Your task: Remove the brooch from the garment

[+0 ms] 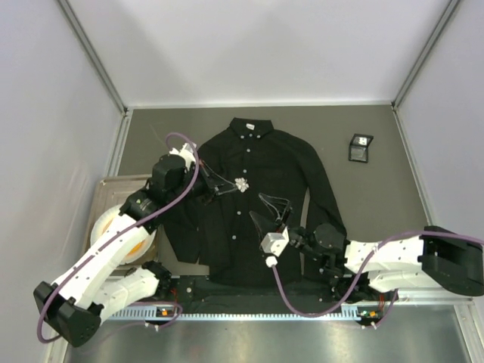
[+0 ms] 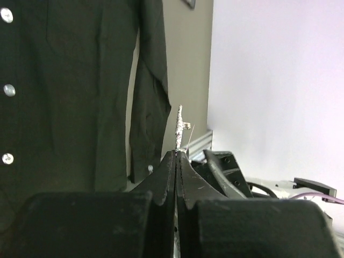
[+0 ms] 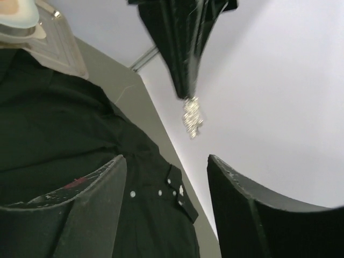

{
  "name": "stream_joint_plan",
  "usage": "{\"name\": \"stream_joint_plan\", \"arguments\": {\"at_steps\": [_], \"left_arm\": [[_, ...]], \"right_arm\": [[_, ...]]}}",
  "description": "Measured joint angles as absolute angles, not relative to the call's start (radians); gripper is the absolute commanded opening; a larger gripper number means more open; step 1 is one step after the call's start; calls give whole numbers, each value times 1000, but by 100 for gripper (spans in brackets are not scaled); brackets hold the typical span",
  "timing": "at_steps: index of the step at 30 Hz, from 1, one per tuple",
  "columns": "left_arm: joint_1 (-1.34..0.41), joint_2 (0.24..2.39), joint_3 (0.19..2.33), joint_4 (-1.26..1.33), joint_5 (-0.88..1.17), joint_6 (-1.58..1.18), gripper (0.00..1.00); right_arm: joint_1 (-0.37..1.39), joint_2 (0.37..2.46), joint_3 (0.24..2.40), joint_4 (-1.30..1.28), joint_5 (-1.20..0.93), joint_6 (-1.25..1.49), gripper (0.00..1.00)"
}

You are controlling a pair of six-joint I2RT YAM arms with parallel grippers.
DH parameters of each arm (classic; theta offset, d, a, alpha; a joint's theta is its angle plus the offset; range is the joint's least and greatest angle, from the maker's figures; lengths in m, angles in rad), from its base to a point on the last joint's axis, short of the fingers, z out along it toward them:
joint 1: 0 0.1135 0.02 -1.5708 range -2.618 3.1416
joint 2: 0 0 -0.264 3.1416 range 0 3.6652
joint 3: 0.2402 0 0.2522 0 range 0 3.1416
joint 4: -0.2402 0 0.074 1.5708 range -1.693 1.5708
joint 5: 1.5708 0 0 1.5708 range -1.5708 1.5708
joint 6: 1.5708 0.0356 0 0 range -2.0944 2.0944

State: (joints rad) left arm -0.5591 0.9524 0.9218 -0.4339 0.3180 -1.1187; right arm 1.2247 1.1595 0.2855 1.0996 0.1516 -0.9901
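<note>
The black shirt (image 1: 249, 197) lies flat on the table, collar at the far side. My left gripper (image 1: 225, 188) is shut on the small white jagged brooch (image 1: 241, 184) over the shirt's chest. In the left wrist view the brooch (image 2: 179, 124) stands edge-on out of the closed tips of the left gripper (image 2: 177, 152), with the bare table behind it. In the right wrist view the brooch (image 3: 191, 117) hangs from the left gripper's fingers (image 3: 177, 48), apart from the shirt (image 3: 64, 134). My right gripper (image 1: 271, 209) is open and empty over the shirt's lower front; it also shows in the right wrist view (image 3: 166, 161).
A small black square box (image 1: 361, 147) lies at the far right of the table. A metal tray (image 1: 113, 185) with a white and orange bowl (image 1: 125, 234) sits to the left of the shirt; both show in the right wrist view, tray (image 3: 62, 51), bowl (image 3: 16, 13). White walls stand on three sides.
</note>
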Motion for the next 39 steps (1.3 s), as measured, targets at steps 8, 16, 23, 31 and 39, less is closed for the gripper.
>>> {"name": "stream_joint_plan", "arguments": {"at_steps": [8,16,23,31,39], "left_arm": [[-559,904,905,-333,266,-1000,0],[-559,727,772,-246,283,-844,0],[-559,645,645,-80,298,-880,0],[-559,603,546,43,271,-980,0],[-559,551,488,123,234,-1043,0]], "right_arm": [[1237,1084,321,843,411,-506,89],[980,949,527,399,170,337,94],[972,985,517,543,26,669,89],[973,1208,458,946,-1,836,80],[1012,1319,452,1179,36,847,75]]}}
